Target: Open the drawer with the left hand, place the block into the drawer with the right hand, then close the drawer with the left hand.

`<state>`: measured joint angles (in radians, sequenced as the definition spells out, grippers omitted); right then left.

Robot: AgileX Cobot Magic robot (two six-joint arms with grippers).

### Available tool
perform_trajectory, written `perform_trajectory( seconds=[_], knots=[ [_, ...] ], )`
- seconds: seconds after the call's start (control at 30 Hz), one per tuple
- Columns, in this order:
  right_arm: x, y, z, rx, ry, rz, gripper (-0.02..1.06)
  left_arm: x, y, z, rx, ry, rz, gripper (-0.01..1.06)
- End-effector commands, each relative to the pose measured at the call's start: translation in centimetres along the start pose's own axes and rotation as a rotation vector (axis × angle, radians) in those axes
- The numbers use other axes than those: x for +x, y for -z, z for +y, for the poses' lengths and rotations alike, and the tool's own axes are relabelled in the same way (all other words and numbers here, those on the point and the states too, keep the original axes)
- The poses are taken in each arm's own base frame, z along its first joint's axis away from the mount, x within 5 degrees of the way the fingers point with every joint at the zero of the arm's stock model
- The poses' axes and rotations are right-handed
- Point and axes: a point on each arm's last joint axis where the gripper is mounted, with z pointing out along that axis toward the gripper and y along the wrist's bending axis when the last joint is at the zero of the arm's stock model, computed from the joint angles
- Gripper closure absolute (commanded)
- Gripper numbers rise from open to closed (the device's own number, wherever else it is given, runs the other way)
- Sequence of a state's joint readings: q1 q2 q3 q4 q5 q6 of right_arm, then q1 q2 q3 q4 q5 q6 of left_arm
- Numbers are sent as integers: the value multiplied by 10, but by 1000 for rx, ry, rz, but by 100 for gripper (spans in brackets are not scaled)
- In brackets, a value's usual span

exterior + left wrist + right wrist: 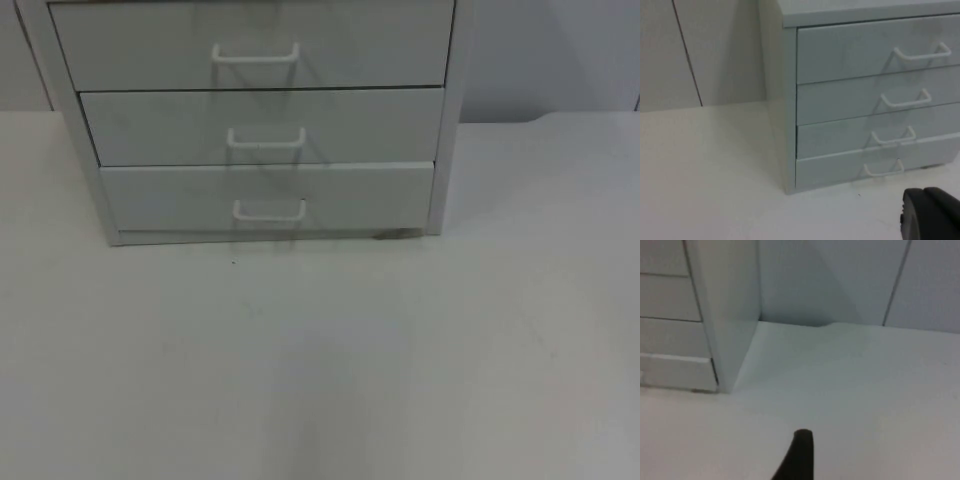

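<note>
A pale grey drawer cabinet point(448, 120) stands at the back of the white table. In the top view three drawer fronts are stacked, each with a white bar handle: upper point(256, 54), middle point(266, 138), lowest point(269, 210). The lowest front sticks out slightly. In the left wrist view the cabinet point(785, 125) is seen from its left front corner with several drawers, the lowest handle point(883, 170) nearest the table. My left gripper point(930, 215) hangs high in front of the cabinet, to its left. My right gripper point(800, 455) is over bare table off the cabinet's right side point(730, 315).
White table top point(320, 380) stretches wide in front of the cabinet. The grey partition wall point(840, 280) closes the back. A small dark bit point(397, 235) lies under the cabinet's lower right corner.
</note>
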<state>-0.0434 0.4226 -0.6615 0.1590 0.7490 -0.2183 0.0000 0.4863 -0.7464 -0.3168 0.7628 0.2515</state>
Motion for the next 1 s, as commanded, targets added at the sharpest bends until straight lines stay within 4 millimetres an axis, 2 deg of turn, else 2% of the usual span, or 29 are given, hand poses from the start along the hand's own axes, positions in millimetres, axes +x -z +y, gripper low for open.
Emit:
perform_trajectory(
  seconds=[0.0,0.13,0.23,0.4,0.43,0.6,0.63,0.7,0.8,0.97],
  knots=[
    [7,6,-5,63,-32,20,28,4,6,-2,2,-12,7,105],
    [14,22,-4,88,-61,-21,29,13,24,-3,-23,-7,1,105],
    [18,24,-2,68,-51,-45,29,17,36,-4,-50,-11,-30,105],
    [35,21,4,-89,97,-23,29,32,64,-7,-86,-27,-91,105],
    [35,21,4,-89,97,-23,29,32,64,-7,-86,-27,-91,105],
    [46,36,2,-131,63,-31,29,52,87,-10,-117,-60,-143,105],
    [46,36,2,-131,63,-31,29,52,87,-10,-117,-60,-143,105],
    [53,46,-1,-118,70,-51,29,69,87,-10,-117,-50,-159,105],
    [65,59,-3,-122,83,-73,29,85,70,-7,-116,-32,-57,105],
    [76,62,-1,-159,81,12,29,87,70,-6,-122,-35,-29,105]
  ],
)
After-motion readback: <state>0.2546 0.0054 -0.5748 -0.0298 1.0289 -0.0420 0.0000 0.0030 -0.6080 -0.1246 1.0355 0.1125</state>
